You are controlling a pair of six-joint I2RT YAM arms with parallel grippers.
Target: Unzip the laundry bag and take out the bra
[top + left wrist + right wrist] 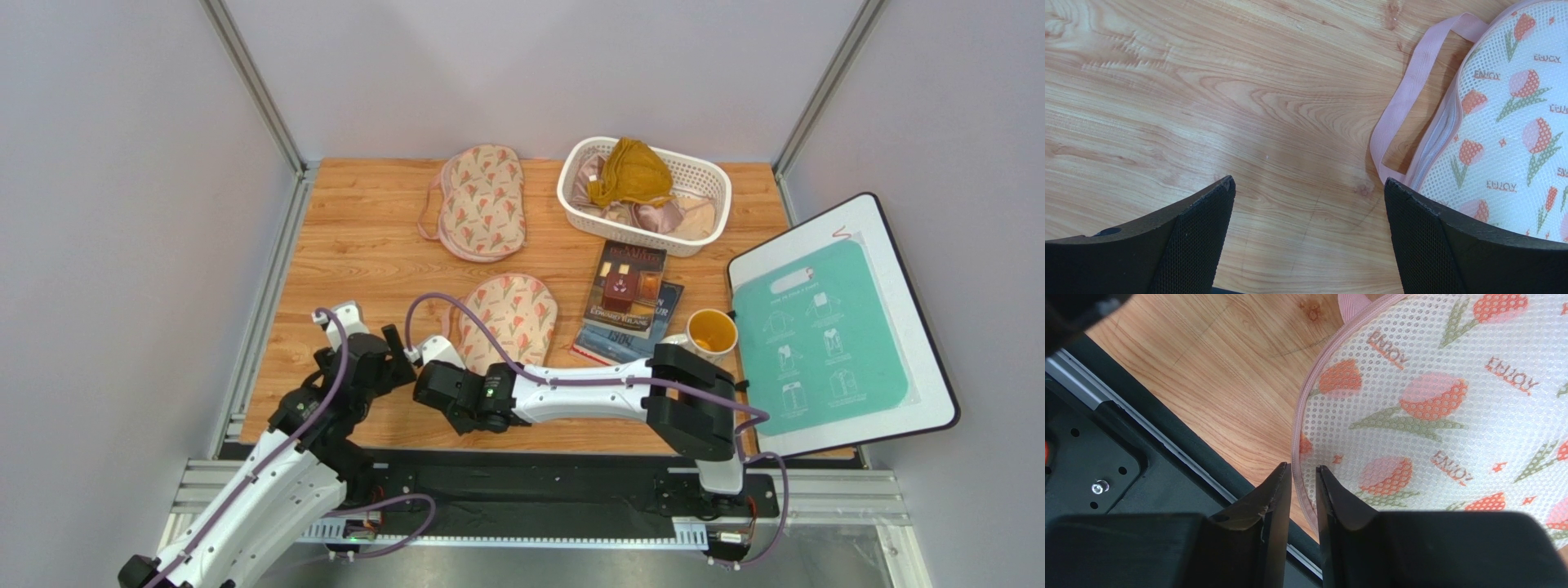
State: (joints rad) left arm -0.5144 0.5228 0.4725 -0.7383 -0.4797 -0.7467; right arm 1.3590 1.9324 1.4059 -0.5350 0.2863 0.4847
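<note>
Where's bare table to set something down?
Widest: the left strip of table beside the far bag and near bag. Smaller gap between far bag and books. Right side is crowded: basket, books, cup, board.

Two floral laundry bags on the table: far bag (482,202) at eleven o'clock, near bag (515,321) centre. One white basket (567,186) at one o'clock. Two overlapping books (628,288). One yellow cup (711,331). One teal board (819,337).
</note>
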